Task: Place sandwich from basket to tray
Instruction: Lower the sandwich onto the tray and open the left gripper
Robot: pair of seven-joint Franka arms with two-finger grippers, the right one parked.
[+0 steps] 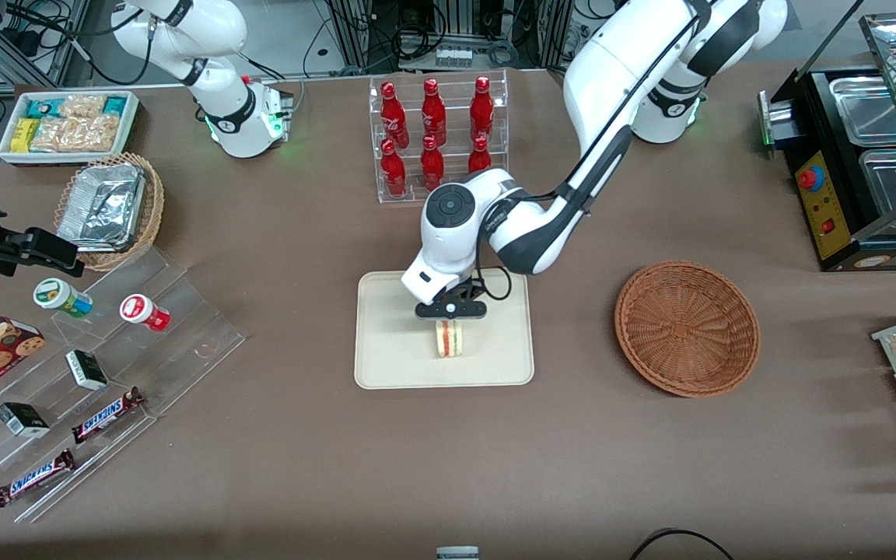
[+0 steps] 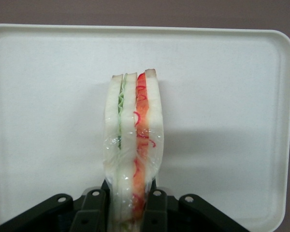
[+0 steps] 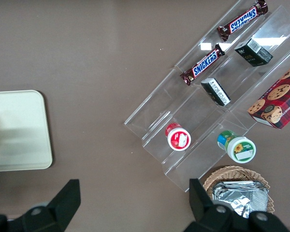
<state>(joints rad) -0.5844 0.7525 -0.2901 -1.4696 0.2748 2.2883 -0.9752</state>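
The front view looks down steeply on the whole table, facing the arms' bases. The left wrist view looks straight down from close above the gripper [image 2: 127, 212] onto the sandwich [image 2: 133, 145] and tray [image 2: 48, 96]. The right wrist view looks down from higher over the parked arm's end, sharing the tray's [image 3: 19, 130] edge with both.

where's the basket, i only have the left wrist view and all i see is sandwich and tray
Observer: The basket sits on the table beside the tray, toward the working arm's end, and nothing is in it.
Operator: is the gripper over the tray middle or near an edge
Observer: The gripper is over the tray's middle, shut on the sandwich.
Operator: anything close to the tray i could bump
Observer: A rack of red bottles stands farther from the front camera than the tray, apart from it.
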